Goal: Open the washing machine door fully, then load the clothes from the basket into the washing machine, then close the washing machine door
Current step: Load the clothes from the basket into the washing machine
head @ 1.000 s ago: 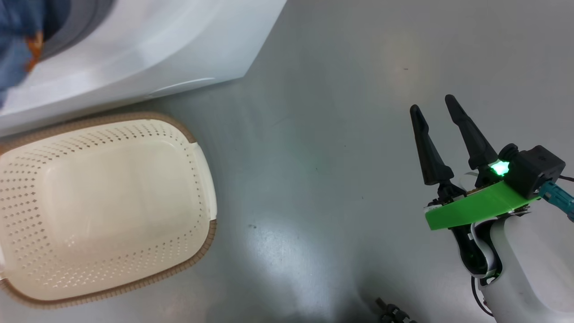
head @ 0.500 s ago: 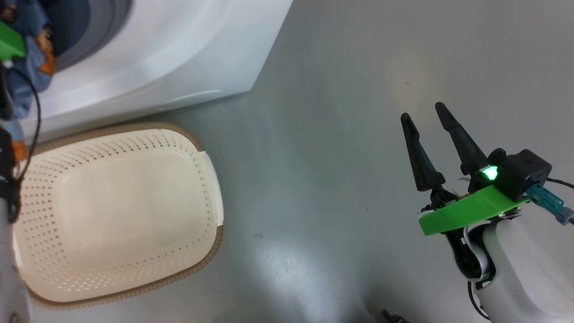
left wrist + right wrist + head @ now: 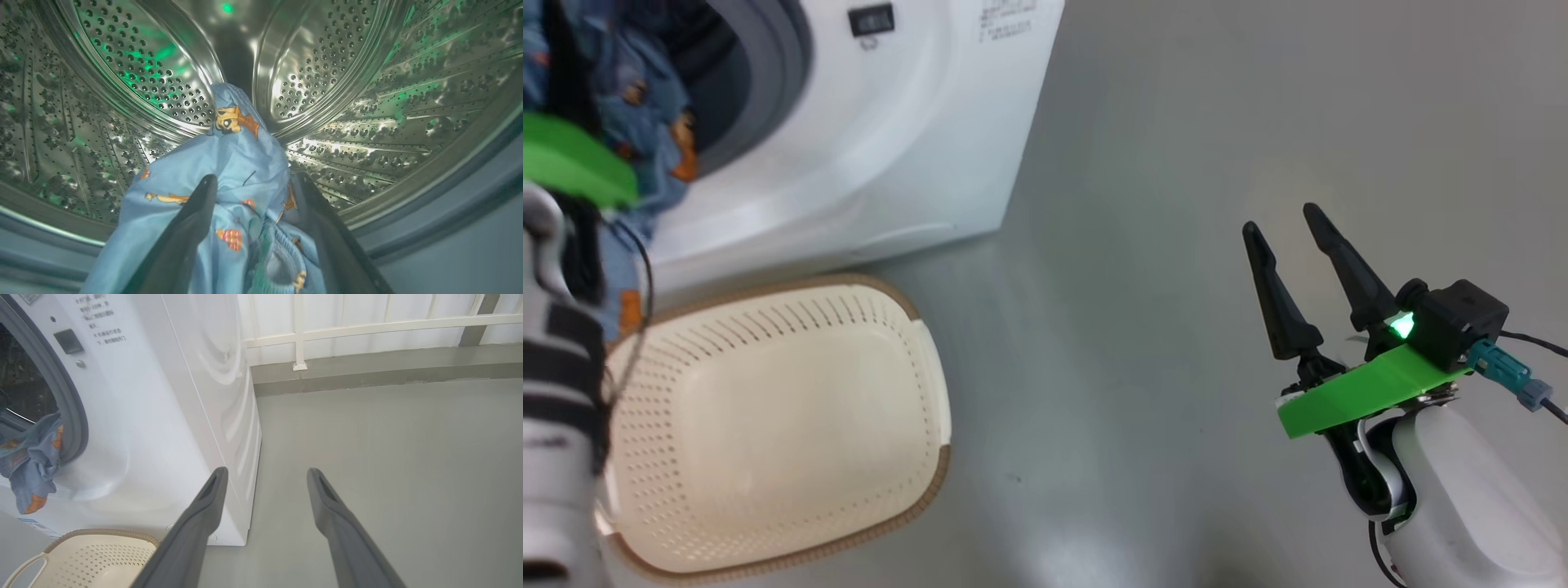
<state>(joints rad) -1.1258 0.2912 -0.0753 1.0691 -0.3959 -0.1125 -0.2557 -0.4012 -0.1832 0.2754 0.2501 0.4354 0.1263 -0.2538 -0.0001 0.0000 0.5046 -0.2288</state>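
Note:
The washing machine (image 3: 890, 139) stands at the upper left, its grey-ringed opening (image 3: 792, 73) uncovered. My left gripper (image 3: 253, 183) is open around the clothes (image 3: 229, 163), light blue fabric with orange figures, at the mouth of the perforated steel drum (image 3: 367, 81). Part of the clothes (image 3: 32, 461) hangs over the opening's lower lip. The cream basket (image 3: 784, 441) sits on the floor before the machine, its inside showing bare plastic. My right gripper (image 3: 1286, 224) hangs open over the floor to the right, holding nothing. The washing machine door is out of view.
Grey floor (image 3: 1176, 163) stretches right of the machine. A white railing (image 3: 367, 324) and low kerb run along the far wall. My left forearm (image 3: 556, 392) stands at the basket's left edge. A blue label (image 3: 36, 526) marks the machine's lower corner.
The head camera has tilted up, showing more of the machine's front. My left arm has come into view at the left, its gripper now opened, letting go of the clothes at the opening. The right gripper stays open.

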